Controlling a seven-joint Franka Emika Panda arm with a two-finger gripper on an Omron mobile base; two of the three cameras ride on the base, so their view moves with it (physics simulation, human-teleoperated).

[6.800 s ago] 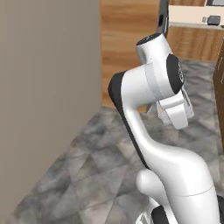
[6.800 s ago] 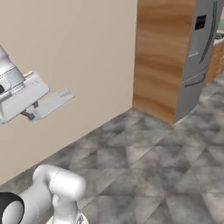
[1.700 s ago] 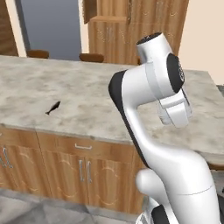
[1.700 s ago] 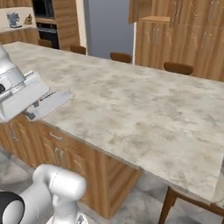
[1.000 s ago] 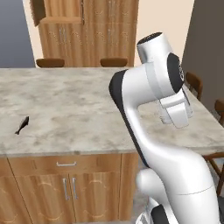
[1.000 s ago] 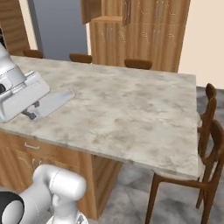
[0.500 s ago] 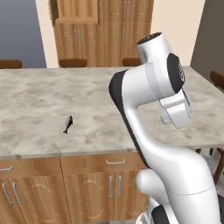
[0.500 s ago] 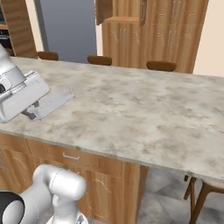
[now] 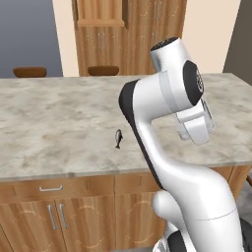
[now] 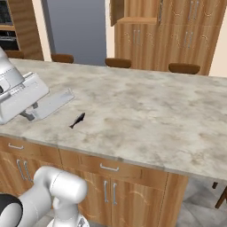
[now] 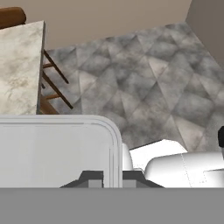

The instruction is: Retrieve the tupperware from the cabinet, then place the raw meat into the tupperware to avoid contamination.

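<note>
Right base view, from the left: my gripper (image 10: 35, 107) hung low over the near left part of the marble counter (image 10: 146, 111), pressed together on one edge of the tupperware (image 10: 55, 101). The clear box stuck out from my fingers toward the right, roughly level and clear of the stone. Just beyond it to the right the raw meat (image 10: 77, 120), a small dark fish-shaped piece, lay on the counter near the front edge, apart from the box. Farther back and right stood the cabinet (image 10: 186, 35), one upper door open.

In the hand view the box's pale rim ran right in front of my fingertips (image 11: 92, 176), so I judged I had only a thin wall in the pinch.

The box was out of the cabinet, and I judged the step in hand to be setting it down. To do that well I would lower it flat onto bare marble just beside the meat, never on top of it. I would keep it level so it could not twist in my grip, and let go only once its base sat on the stone
</note>
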